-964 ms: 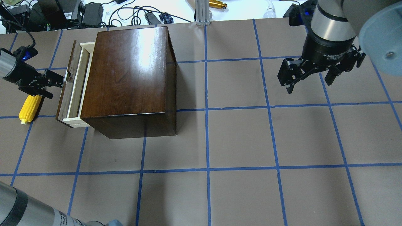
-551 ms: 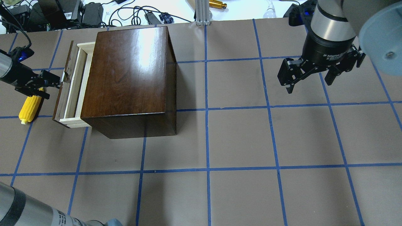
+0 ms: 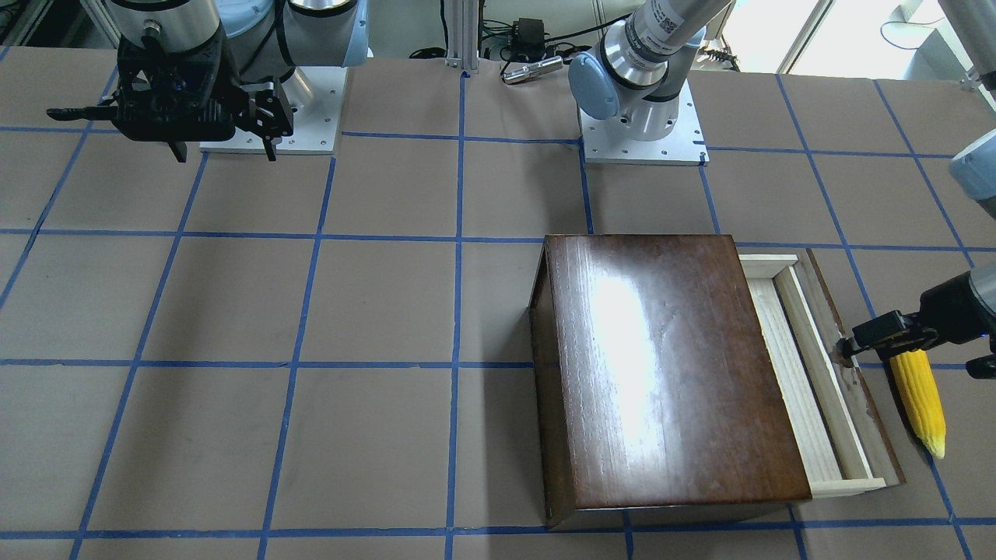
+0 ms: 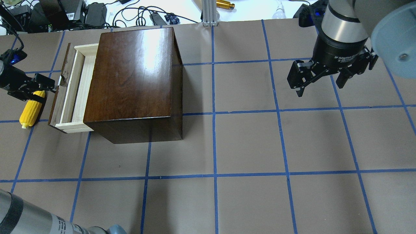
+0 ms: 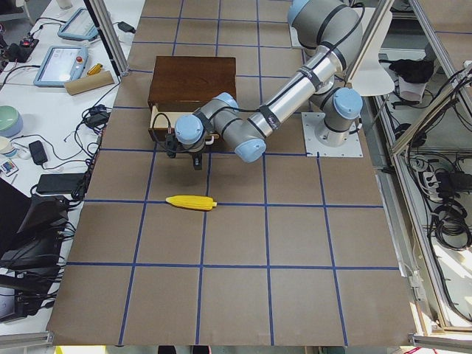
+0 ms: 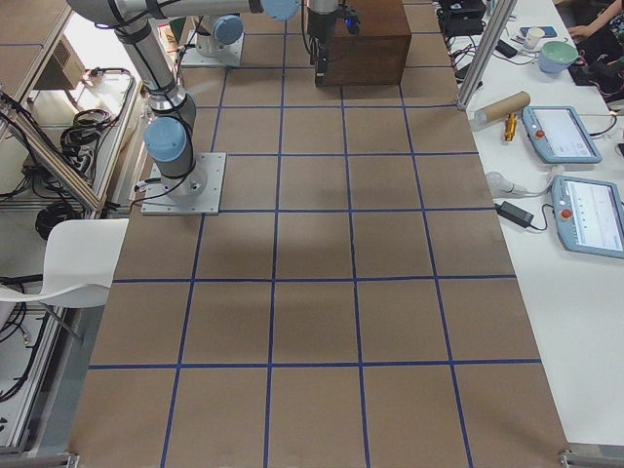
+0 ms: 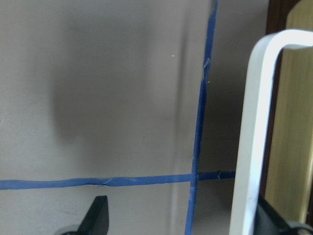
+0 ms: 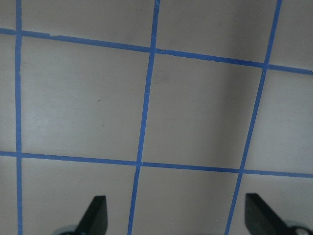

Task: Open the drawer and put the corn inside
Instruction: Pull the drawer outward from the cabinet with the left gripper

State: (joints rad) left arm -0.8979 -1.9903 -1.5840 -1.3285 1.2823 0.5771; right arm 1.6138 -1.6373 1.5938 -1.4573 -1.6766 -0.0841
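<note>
The glossy dark-brown box (image 4: 133, 74) stands at the table's back left. Its drawer (image 4: 78, 87) is pulled partly out, showing a pale wood floor (image 3: 801, 365). My left gripper (image 4: 50, 92) is open at the drawer front. In the left wrist view (image 7: 186, 220) the metal pull (image 7: 252, 147) lies between the fingers, against one of them. The yellow corn (image 4: 31, 109) lies on the table just outside the drawer front, partly under that gripper; it also shows in the front view (image 3: 918, 397). My right gripper (image 4: 317, 83) is open and empty, hovering far to the right.
Cables and power bricks (image 4: 97, 13) and an aluminium post (image 4: 209, 13) line the far edge. Tablets (image 6: 561, 132) and a cardboard tube (image 6: 502, 105) sit on the side bench. The brown table has a blue tape grid (image 4: 214, 113).
My left gripper has moved left and the drawer has slid further out with it. The corn and the right arm have not moved.
</note>
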